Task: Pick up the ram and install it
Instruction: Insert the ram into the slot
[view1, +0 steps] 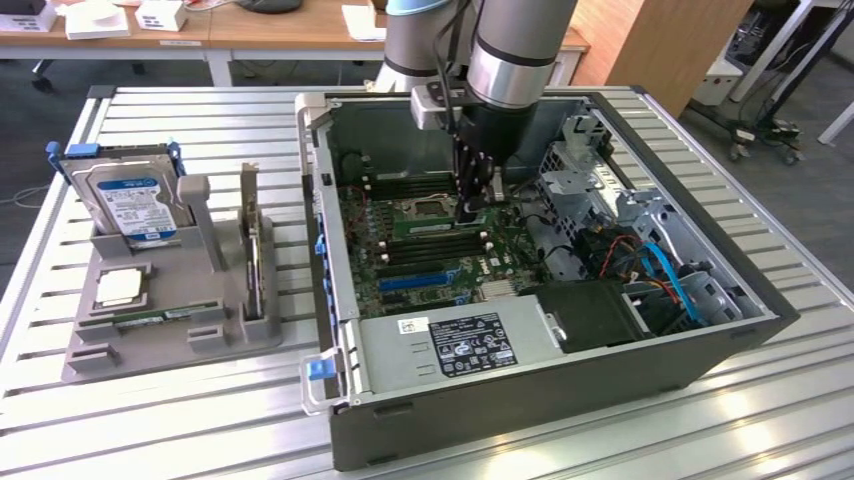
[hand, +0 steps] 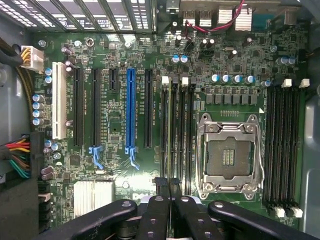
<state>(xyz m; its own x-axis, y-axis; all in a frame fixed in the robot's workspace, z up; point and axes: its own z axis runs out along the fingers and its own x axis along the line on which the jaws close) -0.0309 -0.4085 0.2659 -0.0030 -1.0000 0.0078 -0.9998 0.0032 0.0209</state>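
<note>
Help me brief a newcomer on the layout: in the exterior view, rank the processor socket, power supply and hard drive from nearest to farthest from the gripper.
1. Processor socket: right beside the gripper, on the exterior view's left.
2. Power supply: inside the case, along its camera-side wall.
3. Hard drive: outside the case, upright in the grey stand.

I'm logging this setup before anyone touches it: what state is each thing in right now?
Black computer case: side open, lying flat.
Silver processor socket: empty, frame closed.
Gripper: fingers shut, down inside the case over the black memory slots.
Green ram stick: lying in the grey plastic holder.
Blue-labelled hard drive: standing upright in the holder.
Dark expansion card: standing upright in the holder.
</note>
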